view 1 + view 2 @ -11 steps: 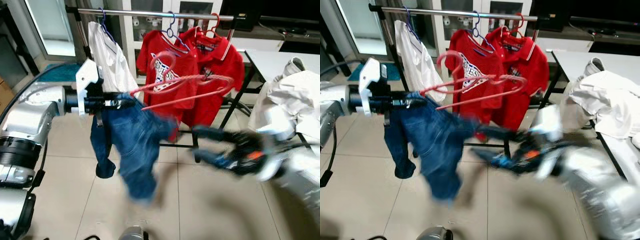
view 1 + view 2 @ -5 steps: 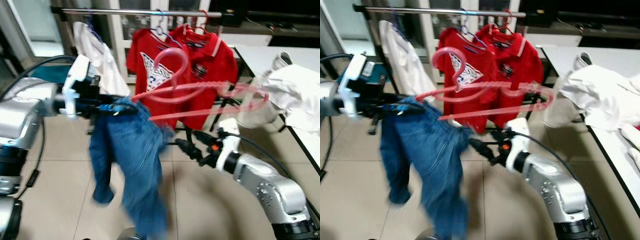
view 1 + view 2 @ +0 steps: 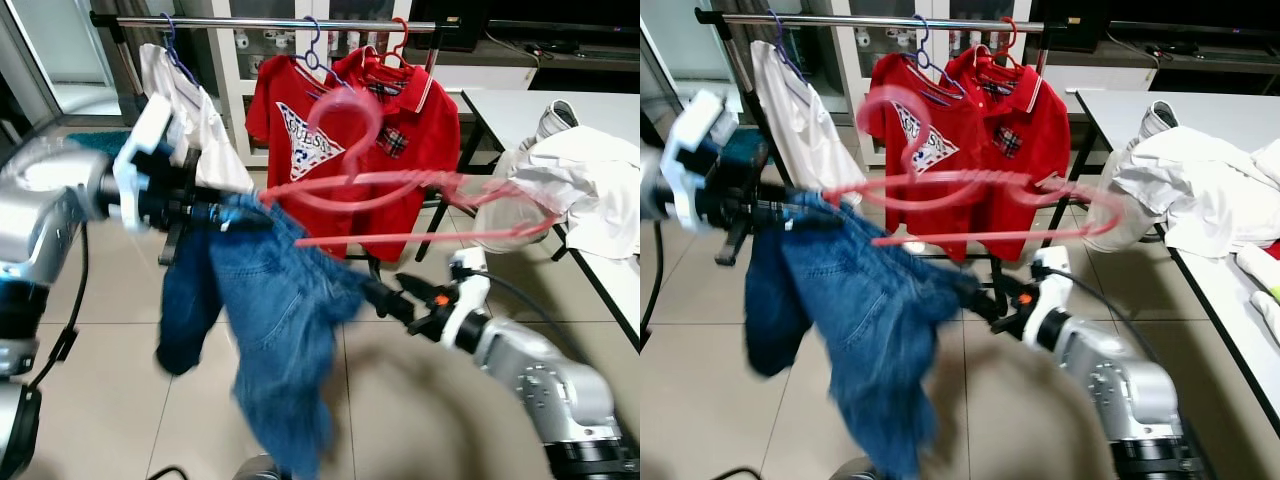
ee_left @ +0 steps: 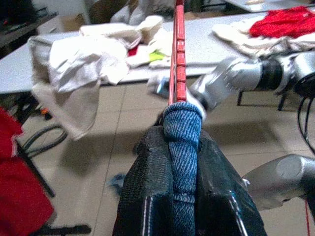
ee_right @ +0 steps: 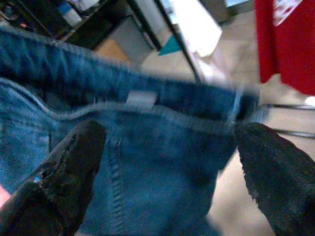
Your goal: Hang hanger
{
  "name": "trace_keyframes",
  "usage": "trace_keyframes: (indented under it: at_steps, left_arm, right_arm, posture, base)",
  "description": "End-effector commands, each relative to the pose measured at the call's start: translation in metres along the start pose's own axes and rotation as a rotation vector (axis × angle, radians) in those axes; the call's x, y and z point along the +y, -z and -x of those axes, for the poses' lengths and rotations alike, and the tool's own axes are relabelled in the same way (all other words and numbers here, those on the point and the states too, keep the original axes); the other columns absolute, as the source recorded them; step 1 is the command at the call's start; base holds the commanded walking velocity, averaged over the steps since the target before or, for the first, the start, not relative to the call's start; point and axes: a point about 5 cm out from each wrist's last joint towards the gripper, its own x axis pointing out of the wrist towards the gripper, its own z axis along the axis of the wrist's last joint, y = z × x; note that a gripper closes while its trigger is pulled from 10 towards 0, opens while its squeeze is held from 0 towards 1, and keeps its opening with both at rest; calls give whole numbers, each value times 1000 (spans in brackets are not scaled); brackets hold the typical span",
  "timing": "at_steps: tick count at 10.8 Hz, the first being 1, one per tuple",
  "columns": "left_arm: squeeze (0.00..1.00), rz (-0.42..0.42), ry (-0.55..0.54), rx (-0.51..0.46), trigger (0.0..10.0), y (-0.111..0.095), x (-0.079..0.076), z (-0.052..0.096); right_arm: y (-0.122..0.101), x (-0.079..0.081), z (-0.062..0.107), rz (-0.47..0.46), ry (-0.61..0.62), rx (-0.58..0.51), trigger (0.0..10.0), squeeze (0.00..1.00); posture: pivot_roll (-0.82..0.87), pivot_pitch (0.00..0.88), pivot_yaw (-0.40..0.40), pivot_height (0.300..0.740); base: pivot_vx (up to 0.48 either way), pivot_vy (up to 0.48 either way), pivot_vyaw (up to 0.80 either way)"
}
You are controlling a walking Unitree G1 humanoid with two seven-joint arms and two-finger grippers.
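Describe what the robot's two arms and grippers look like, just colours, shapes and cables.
Both arms are rounded silver metal shells with black joints. The left arm carries a white block at the wrist and a black cable looping below it. The right arm has a white wrist piece with a small orange-red mark and a thin black cable arcing over it. The fingers are long, black and rough-textured.
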Motion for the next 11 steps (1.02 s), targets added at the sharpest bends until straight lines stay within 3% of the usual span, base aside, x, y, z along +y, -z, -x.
trace_keyframes:
  at_steps: [1, 4, 6, 7, 8, 9, 10, 11]
  left_arm:
    - [0, -62, 36, -25, 0, -18, -2, -3]
    - [0, -80, 75, -16, 0, -29, -6, -8]
    - [0, -72, 67, -7, 0, -29, -8, -9]
    - [0, -59, -1, 28, 0, -20, -6, -7]
    - [0, -48, -119, 67, 0, -1, -3, -3]
    - [0, -15, -203, 89, 0, 22, -9, -7]
    - [0, 5, -241, 77, 0, 32, -14, -12]
    - [0, 8, -378, 100, 0, 47, -13, -20]
  right_arm:
    - [-3, 1, -6, -15, -25, -4, 10000, 1000]
    - [-12, 0, -21, -80, -57, -50, 10000, 1000]
    - [-15, -6, -18, -66, -20, -77, 10000, 1000]
    - [-18, -14, -12, -18, 76, -128, 10000, 1000]
    - [-21, -18, -1, 88, 181, -153, 10000, 1000]
    - [-19, -11, 15, 109, 225, -211, 10000, 976]
    - [-14, -4, 23, 106, 238, -231, 10000, 698]
    - [-7, -3, 32, 155, 344, -217, 10000, 0]
  posture:
    - [148, 60, 28, 740]
    - [161, 72, 10, 740]
    - [161, 72, 4, 740]
    - [157, 65, 6, 740]
    - [153, 56, 6, 740]
    - [141, 36, 2, 740]
    - [136, 30, 4, 740]
    - [122, 14, 17, 740]
  base:
    - [0, 0, 0]
    - [0, 0, 0]
    - [0, 0, 0]
    - [0, 0, 0]
    - [0, 0, 0]
    - [0, 0, 0]
    - [0, 0, 0]
    - [0, 0, 0]
